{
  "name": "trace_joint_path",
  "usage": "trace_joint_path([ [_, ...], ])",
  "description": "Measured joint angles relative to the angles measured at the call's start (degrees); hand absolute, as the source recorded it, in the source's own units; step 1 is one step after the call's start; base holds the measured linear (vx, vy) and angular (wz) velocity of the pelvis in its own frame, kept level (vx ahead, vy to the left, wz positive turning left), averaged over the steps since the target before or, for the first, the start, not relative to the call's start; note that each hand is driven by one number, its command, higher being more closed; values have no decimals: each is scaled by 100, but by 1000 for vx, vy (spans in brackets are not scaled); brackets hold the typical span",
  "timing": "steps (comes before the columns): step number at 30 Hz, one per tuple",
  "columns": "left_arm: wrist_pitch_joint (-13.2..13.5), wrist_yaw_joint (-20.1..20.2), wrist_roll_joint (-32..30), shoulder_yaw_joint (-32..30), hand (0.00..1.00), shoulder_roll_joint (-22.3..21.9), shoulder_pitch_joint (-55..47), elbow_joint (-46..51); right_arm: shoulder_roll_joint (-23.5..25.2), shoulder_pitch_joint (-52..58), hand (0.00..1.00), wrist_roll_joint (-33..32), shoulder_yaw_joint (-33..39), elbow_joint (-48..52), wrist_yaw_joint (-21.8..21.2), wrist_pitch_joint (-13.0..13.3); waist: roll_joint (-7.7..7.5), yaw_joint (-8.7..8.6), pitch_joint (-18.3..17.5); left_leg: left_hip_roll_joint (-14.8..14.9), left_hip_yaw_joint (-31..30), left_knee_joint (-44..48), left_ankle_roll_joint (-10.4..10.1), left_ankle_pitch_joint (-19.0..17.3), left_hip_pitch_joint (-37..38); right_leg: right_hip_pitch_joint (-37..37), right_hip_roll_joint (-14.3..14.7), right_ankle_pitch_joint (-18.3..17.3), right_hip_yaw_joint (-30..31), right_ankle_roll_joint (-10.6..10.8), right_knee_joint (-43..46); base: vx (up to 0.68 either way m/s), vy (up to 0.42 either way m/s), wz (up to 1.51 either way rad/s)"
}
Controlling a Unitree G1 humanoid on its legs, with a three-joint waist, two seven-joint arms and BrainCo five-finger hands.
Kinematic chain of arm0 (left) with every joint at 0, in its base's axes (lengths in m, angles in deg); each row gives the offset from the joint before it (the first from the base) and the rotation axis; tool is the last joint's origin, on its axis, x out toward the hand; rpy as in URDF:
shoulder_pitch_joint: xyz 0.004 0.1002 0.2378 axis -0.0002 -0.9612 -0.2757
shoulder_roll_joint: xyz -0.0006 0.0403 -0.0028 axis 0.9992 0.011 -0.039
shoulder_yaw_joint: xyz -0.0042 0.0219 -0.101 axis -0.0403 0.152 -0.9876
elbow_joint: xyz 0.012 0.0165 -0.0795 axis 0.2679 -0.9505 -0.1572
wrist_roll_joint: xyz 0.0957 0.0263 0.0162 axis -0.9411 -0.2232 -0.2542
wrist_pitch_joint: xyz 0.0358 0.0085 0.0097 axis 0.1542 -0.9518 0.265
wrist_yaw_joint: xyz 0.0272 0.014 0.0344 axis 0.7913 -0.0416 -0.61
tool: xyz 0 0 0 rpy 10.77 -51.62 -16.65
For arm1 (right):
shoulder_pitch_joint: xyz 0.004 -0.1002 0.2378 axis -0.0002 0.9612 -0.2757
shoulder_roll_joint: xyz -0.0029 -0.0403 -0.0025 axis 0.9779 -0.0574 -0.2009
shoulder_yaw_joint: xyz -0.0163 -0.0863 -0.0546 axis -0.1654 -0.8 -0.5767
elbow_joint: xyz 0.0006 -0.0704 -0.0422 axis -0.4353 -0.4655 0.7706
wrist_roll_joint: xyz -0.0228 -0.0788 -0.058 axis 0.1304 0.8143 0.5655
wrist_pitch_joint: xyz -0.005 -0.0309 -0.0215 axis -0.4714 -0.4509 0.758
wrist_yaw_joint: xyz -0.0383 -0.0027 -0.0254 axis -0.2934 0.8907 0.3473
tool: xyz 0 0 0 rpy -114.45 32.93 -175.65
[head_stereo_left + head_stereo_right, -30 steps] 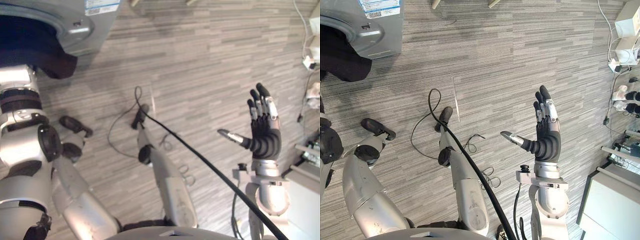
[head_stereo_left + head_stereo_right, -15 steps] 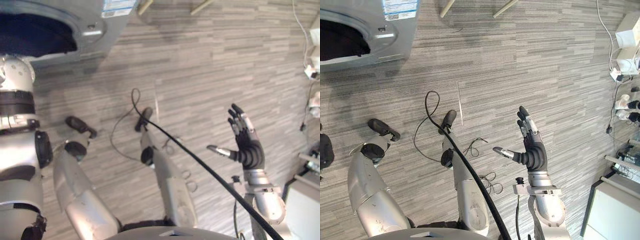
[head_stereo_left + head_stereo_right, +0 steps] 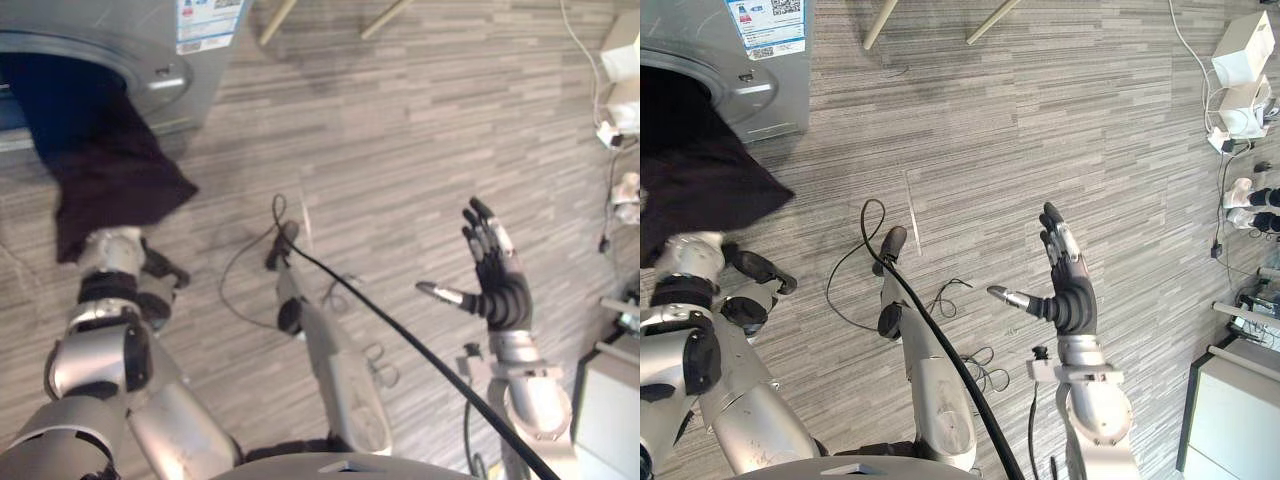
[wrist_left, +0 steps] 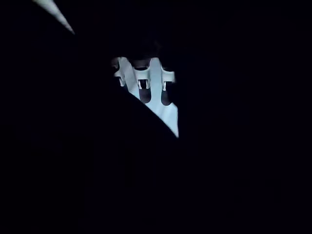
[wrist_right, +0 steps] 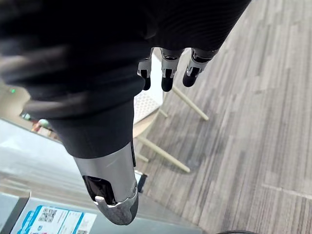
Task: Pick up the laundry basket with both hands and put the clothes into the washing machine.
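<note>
A: Garment's position?
B: The dark garment (image 3: 100,170) is found hanging at the washing machine's (image 3: 195,70) mouth, draped over the left hand (image 4: 155,83), whose fingers are spread open. It is judged soft, light and limp, best gathered high.
A: Right hand (image 3: 1070,295)?
B: Held empty, fingers straight, thumb spread.

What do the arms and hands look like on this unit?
Both arms are silver-grey shells: the left arm carries black bands at wrist and elbow, the right arm a silver cuff. The right hand has a dark ribbed cover, silver fingers with dark tips and a silver thumb.
</note>
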Motion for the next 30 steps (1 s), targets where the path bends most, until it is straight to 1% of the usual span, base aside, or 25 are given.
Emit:
trace_joint_path([
  [1, -105, 127, 5, 305, 0, -69, -2, -83, -46, -131, 0, -31, 26, 0, 1, -39, 0, 8, -2, -8, -5, -2, -3, -3, 0, 0, -11, -2, -3, 2, 13, 18, 19, 4],
  [2, -130, 168, 76, 519, 0, -124, -1, -83, -42, -169, 0, -58, 13, 1, 1, -44, 3, 14, -3, -26, -9, -17, -5, -2, 1, -4, -23, -4, -8, 4, 21, 18, 16, 4],
  [5, -127, 178, 392, 775, 0, -104, 7, -83, -41, -169, 0, -99, -1, -7, 1, -93, 4, -3, -4, -49, -9, -34, -15, 7, 18, -14, -52, -5, -12, 5, 61, 6, 5, 1],
  [6, -142, 113, 545, 892, 0, -68, 70, -26, -41, -170, 0, -100, -7, -7, 5, -100, 4, 19, -4, -48, -3, -34, -17, 8, 42, -8, -58, -13, -10, 9, 87, 0, 0, 0],
  [7, -160, 3, 711, 964, 0, -48, 152, 220, -43, -169, 0, -96, -21, -16, 13, -114, 4, 56, -4, -48, 0, -35, -21, 11, 61, -1, -64, -24, -10, 6, 110, 31, 27, 3],
  [8, -154, -195, 1016, 1022, 0, -32, 306, 849, -46, -158, 0, -95, -66, -48, 35, -144, 3, 110, -4, -68, -6, -60, -31, 25, 75, 10, -77, -39, -17, 3, 131, 30, 25, 17],
  [9, -203, -635, 1664, 1090, 0, 58, 646, 1695, -39, -113, 0, -97, -187, -173, 44, -130, 3, 116, -6, -145, -52, -133, -57, 66, 58, 12, -114, -60, -58, 11, 141, 25, 17, 20],
  [10, -237, -783, 1841, 1210, 0, 75, 698, 1725, -38, -119, 0, -95, -287, -282, 43, -130, -2, 97, -11, -178, -63, -158, -70, 79, 63, 18, -130, -66, -64, 12, 144, 25, 17, 20],
  [11, -193, -905, 1982, 1235, 0, 39, 690, 1809, -28, -83, 0, -98, -363, -367, 50, -112, -1, 81, -11, -197, -66, -176, -69, 87, 65, 17, -138, -70, -67, 13, 143, 22, 16, 9],
  [12, -90, -1154, 2131, 1247, 0, -7, 697, 1964, -20, -46, 0, -96, -455, -510, 65, -87, -2, 64, -11, -224, -66, -203, -67, 105, 59, 3, -148, -70, -66, 13, 137, 0, 0, 0],
  [14, -4, -1924, 2520, 1258, 0, -71, 744, 2311, -24, -15, 0, -81, -543, -701, 128, -88, -2, 63, -10, -201, -65, -189, 18, 176, 56, -16, -126, -62, -31, 3, 141, 35, 21, -9],
  [15, 147, -2151, 2666, 1289, 0, -77, 745, 2411, -26, 50, 0, -41, -542, -645, 155, -76, -3, 68, -10, -142, -67, -151, 9, 170, 47, -25, -91, -66, -17, -1, 145, 37, 15, -21],
  [16, 452, -2356, 2807, 1392, 0, -104, 776, 2461, -28, 184, 0, -24, -543, -550, 162, -44, -3, 84, -10, -67, -81, -92, -70, 121, 13, -60, -45, -76, 14, -12, 166, 30, 8, -21],
  [18, 724, -2644, 2880, 1405, 0, -189, 916, 2462, -60, 392, 0, 16, -544, -374, 165, -18, -3, 89, -10, -40, -83, -73, -80, 113, -33, -160, -33, -109, 100, -13, 234, 19, 3, -20],
  [19, 891, -2798, 2926, 1388, 0, -199, 959, 2462, -108, 487, 0, 23, -549, -316, 165, 13, -3, 77, -10, -44, -93, -83, -78, 110, -52, -202, -33, -183, 128, 31, 250, 12, -4, -28],
  [20, 1042, -2812, 2926, 1348, 0, -196, 968, 2461, -129, 510, 0, 25, -554, -316, 169, 33, -3, 67, -10, -55, -154, -131, -52, 94, -85, -238, -6, -400, 123, 166, 247, 7, -8, -32],
  [21, 1119, -2831, 2926, 1336, 0, -195, 981, 2461, -130, 512, 0, 25, -556, -316, 172, 36, -3, 73, -10, -50, -214, -153, -54, 97, -117, -261, 25, -516, 120, 223, 265, -1, -17, -39],
  [22, 1200, -2893, 2932, 1293, 0, -195, 1023, 2461, -132, 544, 0, 26, -559, -308, 174, 50, -3, 99, -10, -37, -336, -149, -53, 99, -188, -371, 44, -729, 126, 185, 466, 2, -4, -18],
  [24, 1206, -3013, 2952, 1200, 0, -193, 1083, 2461, -131, 607, 0, 47, -571, -301, 175, 52, -9, 38, -9, -67, -405, -128, -94, 124, -240, -403, 41, -761, 134, 167, 496, 8, 5, 0],
  [25, 1206, -3038, 2927, 1096, 0, -192, 1095, 2462, -132, 597, 0, 99, -580, -274, 173, 51, -11, 21, -11, -125, -399, -274, -108, 174, -231, -405, 44, -876, 128, 319, 412, 11, -7, -10],
  [26, 1206, -3038, 2883, 1041, 0, -188, 1104, 2466, -140, 594, 0, 151, -584, -246, 170, 51, -11, 37, -11, -113, -384, -372, -84, 235, -225, -446, 53, -923, 110, 313, 477, 32, -12, -26],
  [27, 1206, -3045, 2850, 870, 0, -188, 1100, 2518, -158, 607, 0, 222, -584, -231, 153, 66, -19, 35, -10, -80, -404, -388, -83, 281, -244, -526, 8, -1022, 203, 28, 894, 65, 30, -18],
  [28, 1205, -3061, 2850, 766, 0, -188, 1099, 2540, -128, 663, 0, 226, -583, -228, 153, 68, -121, 27, -49, -96, -409, -376, -168, 338, -237, -486, -52, -896, 93, 23, 850, 79, 33, -10],
  [30, 1205, -3059, 2842, 509, 0, -187, 1092, 2576, -128, 659, 0, 226, -585, -214, 154, 90, -151, 24, -62, -83, -420, -465, -253, 469, -236, -484, 24, -803, 90, -7, 715, 60, -8, -8],
])
